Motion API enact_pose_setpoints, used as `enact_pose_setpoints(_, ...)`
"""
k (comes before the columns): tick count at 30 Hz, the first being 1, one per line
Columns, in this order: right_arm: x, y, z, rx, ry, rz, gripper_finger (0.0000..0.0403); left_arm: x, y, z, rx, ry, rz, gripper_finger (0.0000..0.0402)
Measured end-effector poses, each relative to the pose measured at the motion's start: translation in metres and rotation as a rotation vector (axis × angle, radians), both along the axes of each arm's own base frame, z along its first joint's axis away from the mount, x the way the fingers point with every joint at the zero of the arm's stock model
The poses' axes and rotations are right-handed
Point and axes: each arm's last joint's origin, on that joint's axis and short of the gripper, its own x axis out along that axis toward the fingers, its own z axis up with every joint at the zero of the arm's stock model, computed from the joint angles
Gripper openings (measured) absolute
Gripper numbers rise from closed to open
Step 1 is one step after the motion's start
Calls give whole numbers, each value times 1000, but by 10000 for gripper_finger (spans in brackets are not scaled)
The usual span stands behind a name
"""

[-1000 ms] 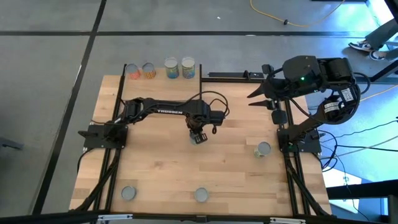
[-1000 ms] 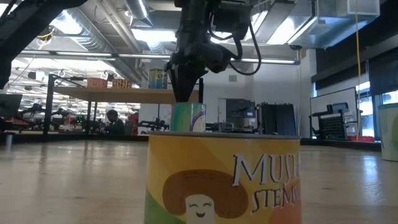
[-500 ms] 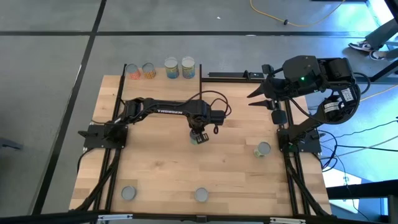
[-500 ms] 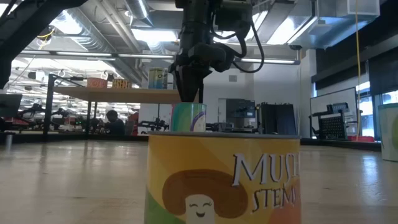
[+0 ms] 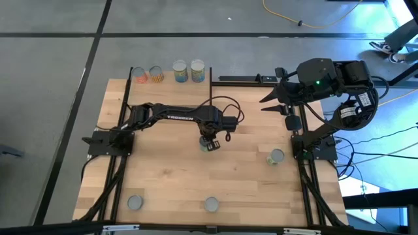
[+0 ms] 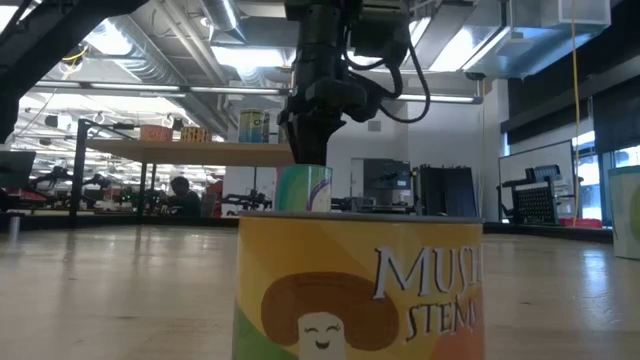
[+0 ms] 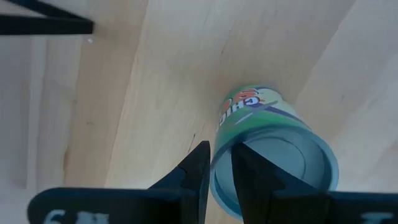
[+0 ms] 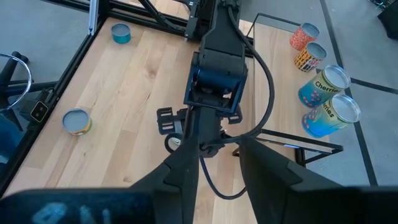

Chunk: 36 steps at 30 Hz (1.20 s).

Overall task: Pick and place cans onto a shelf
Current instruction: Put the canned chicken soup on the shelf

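Four cans already stand in a row on the shelf (image 5: 196,83) at the top middle of the high view: a red can (image 5: 139,75), an orange can (image 5: 156,74), a blue and yellow can (image 5: 179,71) and a blue and green can (image 5: 197,70). So about half of the job looks done.

Four more cans are on the wooden surface (image 5: 163,170). A green can (image 7: 268,149) stands in the middle of the high view, right under the left gripper (image 5: 209,143). In the left wrist view the jaws sit close together over the near edge of the can's top, not around its sides. They are open only a little and hold nothing, so this can is not picked up yet.

One can (image 5: 276,156) waits at the right side of the high view. Another can (image 5: 134,203) sits at the lower left, and a last can (image 5: 211,205) at the bottom middle.

The right gripper (image 5: 266,104) waits at the upper right, well apart from any can. Its jaws are open and empty.
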Motion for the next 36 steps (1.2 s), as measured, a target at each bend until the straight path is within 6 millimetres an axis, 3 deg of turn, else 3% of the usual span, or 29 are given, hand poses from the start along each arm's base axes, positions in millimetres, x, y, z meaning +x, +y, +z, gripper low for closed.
enact_pose_setpoints(4, 0, 0, 0, 0, -3, 0, 117, 1, -1, -1, -21, -1, -58, 53)
enact_pose_setpoints(9, 0, 0, 0, 0, -4, 0, 117, 1, 0, -2, -33, 7, -69, 9)
enact_pose_setpoints(18, 0, 0, 0, 0, -4, 0, 117, -15, 7, 8, -61, 106, -84, 2)
enact_pose_setpoints(26, 0, 0, 0, 0, -3, 0, 117, -52, 13, 70, -55, 59, -53, 2)
enact_pose_setpoints(36, 0, 0, 0, 0, -3, 0, 117, -107, 28, 149, 26, -172, 176, 1)
